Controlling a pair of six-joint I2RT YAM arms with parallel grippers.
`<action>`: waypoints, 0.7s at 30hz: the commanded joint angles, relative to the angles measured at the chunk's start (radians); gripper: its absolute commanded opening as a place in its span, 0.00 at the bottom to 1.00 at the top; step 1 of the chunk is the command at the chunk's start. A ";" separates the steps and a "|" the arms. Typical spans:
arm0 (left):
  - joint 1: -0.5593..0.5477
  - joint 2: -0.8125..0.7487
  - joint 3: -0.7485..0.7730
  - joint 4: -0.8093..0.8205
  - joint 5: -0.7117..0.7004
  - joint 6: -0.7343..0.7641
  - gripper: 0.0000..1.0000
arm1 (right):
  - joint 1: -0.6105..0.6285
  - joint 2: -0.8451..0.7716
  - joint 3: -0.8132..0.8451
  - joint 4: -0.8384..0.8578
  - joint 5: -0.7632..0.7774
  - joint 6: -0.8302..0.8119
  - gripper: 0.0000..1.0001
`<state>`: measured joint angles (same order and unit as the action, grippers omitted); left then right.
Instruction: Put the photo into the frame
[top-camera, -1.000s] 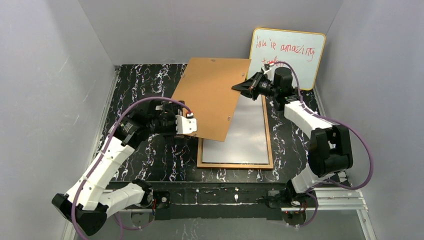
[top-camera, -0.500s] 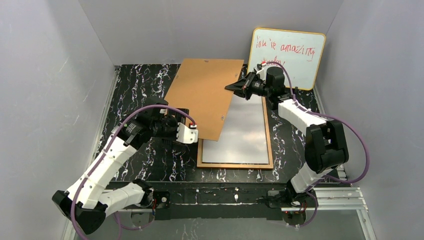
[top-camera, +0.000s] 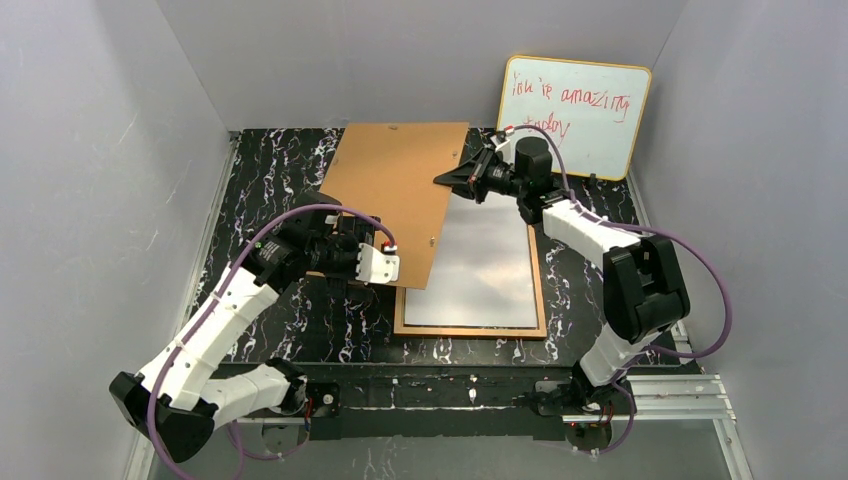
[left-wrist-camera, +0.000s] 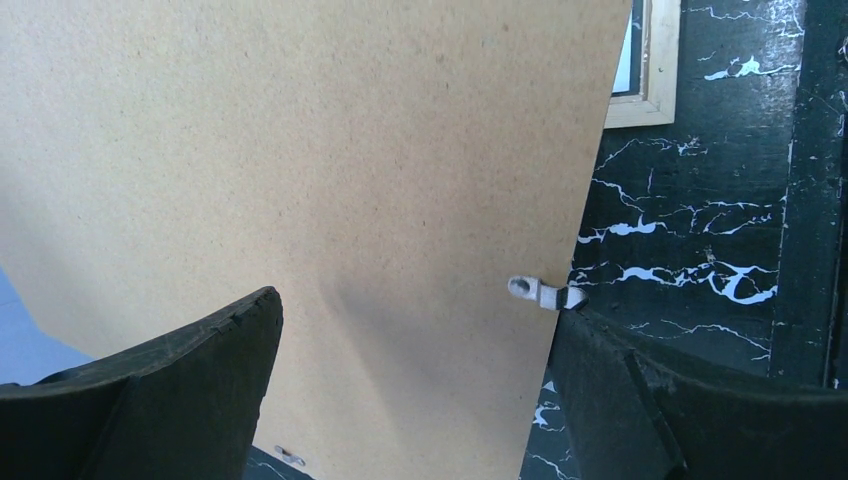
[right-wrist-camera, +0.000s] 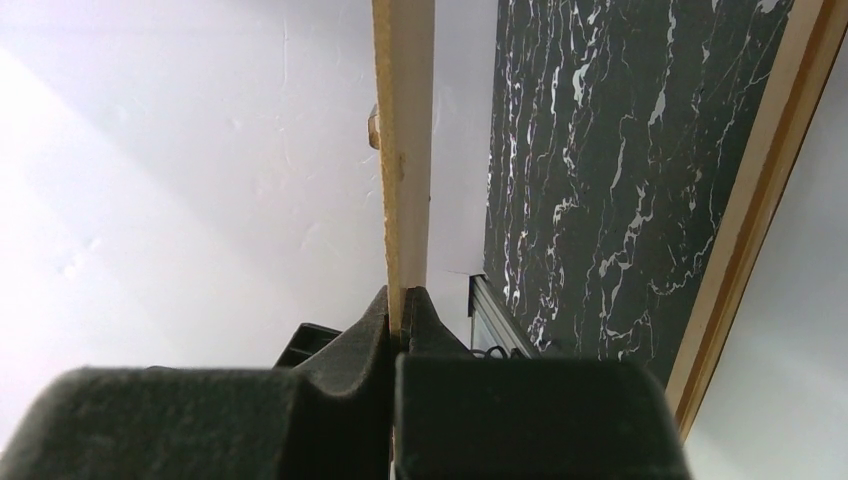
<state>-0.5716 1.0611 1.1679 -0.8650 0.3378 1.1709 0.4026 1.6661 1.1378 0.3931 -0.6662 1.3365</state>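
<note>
The frame (top-camera: 470, 331) lies flat on the table, its grey glass facing up inside an orange-brown rim. Its brown back board (top-camera: 395, 190) is off it, raised and tilted over the frame's left side. My right gripper (top-camera: 443, 180) is shut on the board's right edge (right-wrist-camera: 403, 150), the pads pinching it from both sides (right-wrist-camera: 403, 310). My left gripper (top-camera: 385, 262) stands wide open at the board's near corner, the board (left-wrist-camera: 300, 150) spanning the gap between its fingers (left-wrist-camera: 150, 400). A small metal clip (left-wrist-camera: 540, 293) sticks out of the board's edge. The photo is out of view.
A yellow-edged whiteboard (top-camera: 575, 110) with red handwriting leans on the back wall at the right. Grey walls close in the black marbled table (top-camera: 270, 180) on three sides. The frame's corner (left-wrist-camera: 655, 70) shows past the board.
My right gripper has carried the back board leftward, uncovering more of the glass. My left gripper has shifted slightly nearer under the board's near corner, still open.
</note>
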 joint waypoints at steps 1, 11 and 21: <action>-0.007 -0.001 0.015 0.023 0.027 -0.021 0.98 | 0.048 0.001 0.061 0.122 -0.005 0.046 0.01; -0.015 0.009 0.031 0.029 0.045 -0.046 0.98 | 0.105 0.037 0.087 0.132 0.033 0.046 0.01; -0.020 0.039 0.063 0.029 0.071 -0.096 0.98 | 0.157 0.081 0.121 0.119 0.009 0.004 0.01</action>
<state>-0.5854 1.0863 1.1755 -0.9089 0.3637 1.1088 0.5007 1.7351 1.1976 0.4263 -0.5949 1.3449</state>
